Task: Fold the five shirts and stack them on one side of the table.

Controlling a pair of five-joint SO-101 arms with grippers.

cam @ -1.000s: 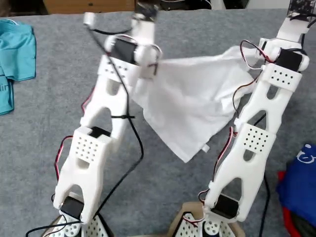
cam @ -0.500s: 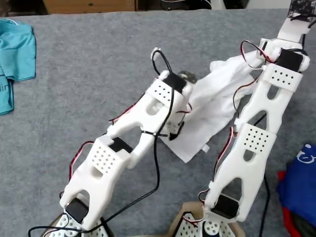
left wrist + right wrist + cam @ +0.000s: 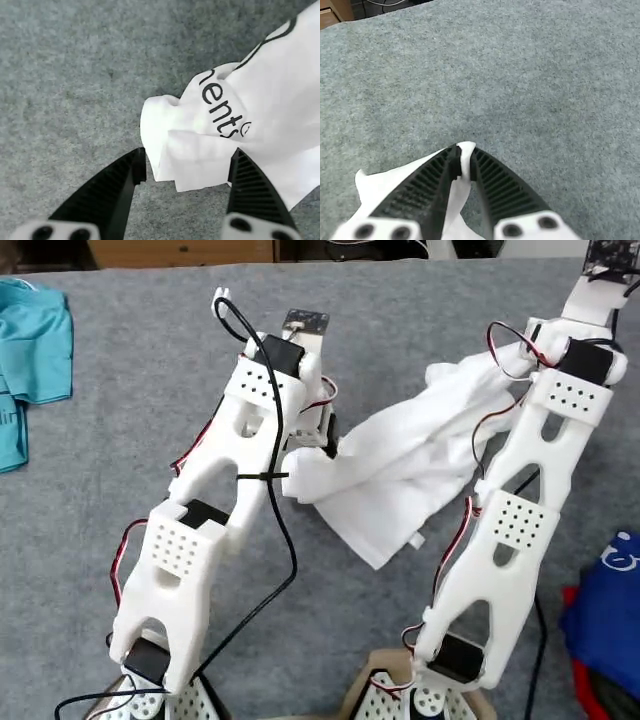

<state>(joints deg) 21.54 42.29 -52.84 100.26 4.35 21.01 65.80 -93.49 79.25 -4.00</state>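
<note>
The left tool [image 3: 187, 162] is released: its two black jaws stand wide apart, and the bunched end of the white shirt [image 3: 260, 100] lies between their tips, low over the grey worktop [image 3: 65, 75]. I cannot tell if the tips touch the cloth. This end of the shirt carries black letters [image 3: 220, 107]. In the high view the same tool [image 3: 325, 435] is near the centre of the frame, at the left end of the white shirt [image 3: 420, 450]. The right tool [image 3: 462, 156] is clenched on a thin fold of the white shirt [image 3: 385, 185], which comes out between the jaw tips, with grey worktop [image 3: 545, 75] beyond it. In the high view the shirt stretches as a crumpled band from the centre to the upper right of the frame, where it goes behind the right arm [image 3: 530, 490]; its lower edge rests on the worktop [image 3: 120, 440] between the two arms. A teal shirt [image 3: 30, 340] lies at the upper left edge of the frame, well apart from both arms. A blue garment [image 3: 610, 610] is at the lower right edge, with a red piece [image 3: 582, 660] just beside it.
</note>
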